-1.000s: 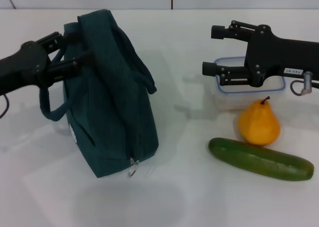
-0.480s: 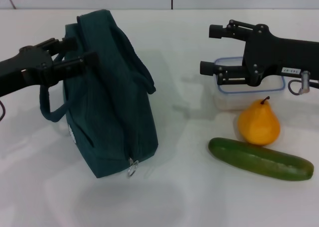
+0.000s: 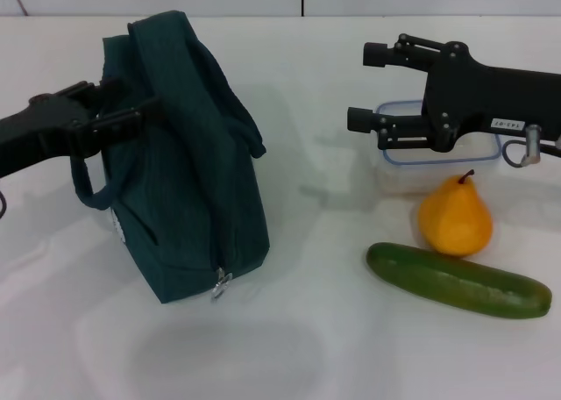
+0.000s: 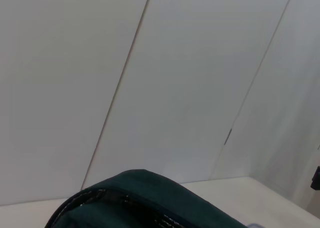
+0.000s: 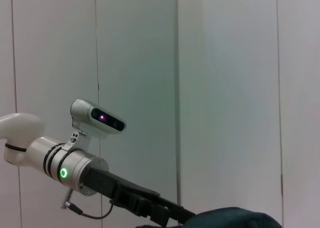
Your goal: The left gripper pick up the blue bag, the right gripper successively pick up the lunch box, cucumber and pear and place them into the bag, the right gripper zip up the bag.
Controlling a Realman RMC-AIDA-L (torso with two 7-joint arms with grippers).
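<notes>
The blue bag (image 3: 188, 181) is a dark teal fabric bag standing left of centre, its zipper pull (image 3: 219, 286) hanging at the front bottom corner. My left gripper (image 3: 127, 110) reaches in from the left and is open around the bag's upper side near the handle. The bag's top also shows in the left wrist view (image 4: 140, 203). My right gripper (image 3: 366, 86) is open and empty, hovering over the left end of the clear lunch box (image 3: 399, 176) with a blue rim. The yellow pear (image 3: 454, 216) and green cucumber (image 3: 458, 280) lie in front of the box.
Everything sits on a white table (image 3: 307, 347). The bag's loop handle (image 3: 88, 194) hangs at its left side. The right wrist view shows my left arm (image 5: 75, 165) and the bag's top (image 5: 235, 218) before a white panelled wall.
My left gripper has drawn back to the left with the bag, which has shifted left with it. The right gripper has edged slightly left and up, still open.
</notes>
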